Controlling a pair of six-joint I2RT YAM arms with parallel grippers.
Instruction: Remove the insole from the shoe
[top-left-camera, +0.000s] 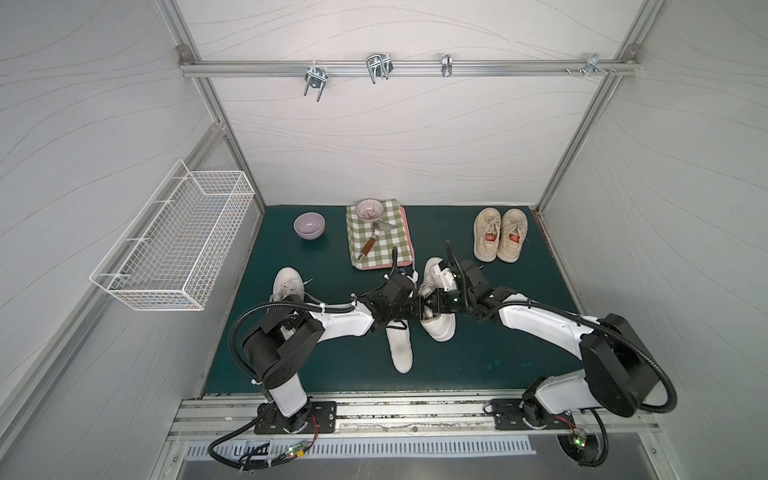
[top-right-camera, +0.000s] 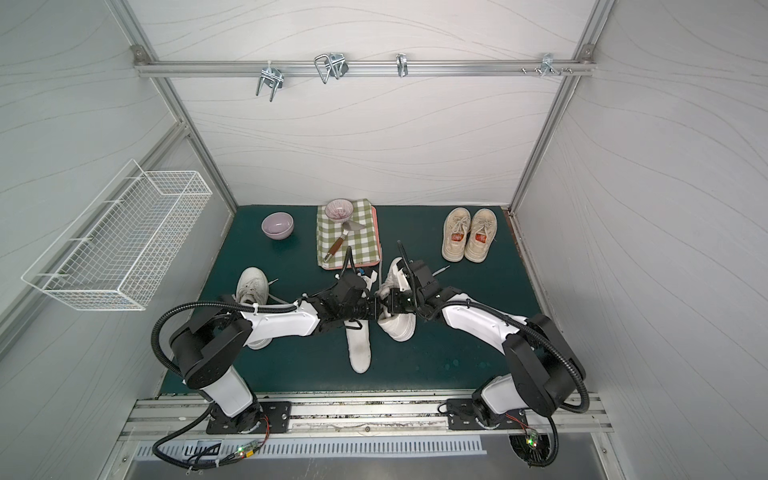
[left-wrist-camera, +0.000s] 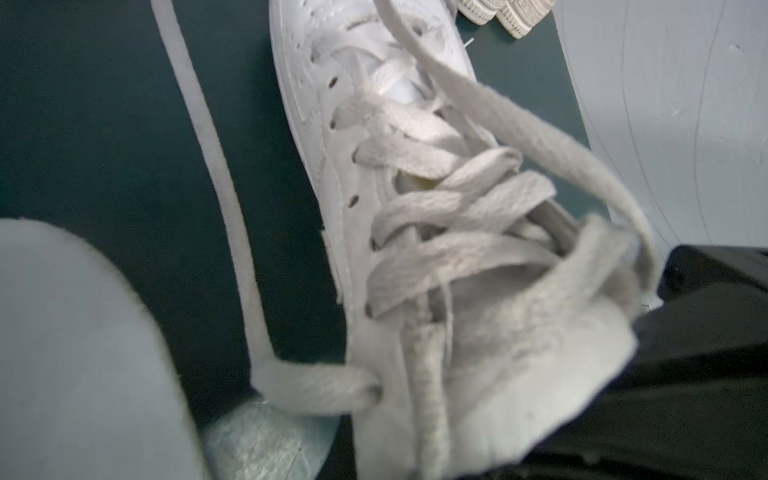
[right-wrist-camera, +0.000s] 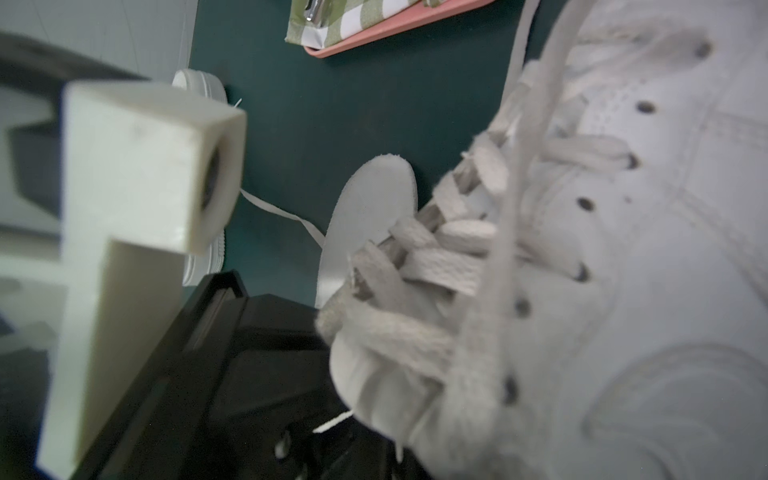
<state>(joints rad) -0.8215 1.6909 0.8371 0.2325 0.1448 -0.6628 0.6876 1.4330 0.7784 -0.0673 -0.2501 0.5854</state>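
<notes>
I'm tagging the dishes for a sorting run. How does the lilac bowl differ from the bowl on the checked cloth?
The lilac bowl is plain, one colour all over; the patterned bowl is pale with fine pinkish lines inside. The lilac bowl stands on the bare green mat; the patterned bowl stands on the checked cloth, near one of its far corners. Both are round, upright and empty.
</notes>
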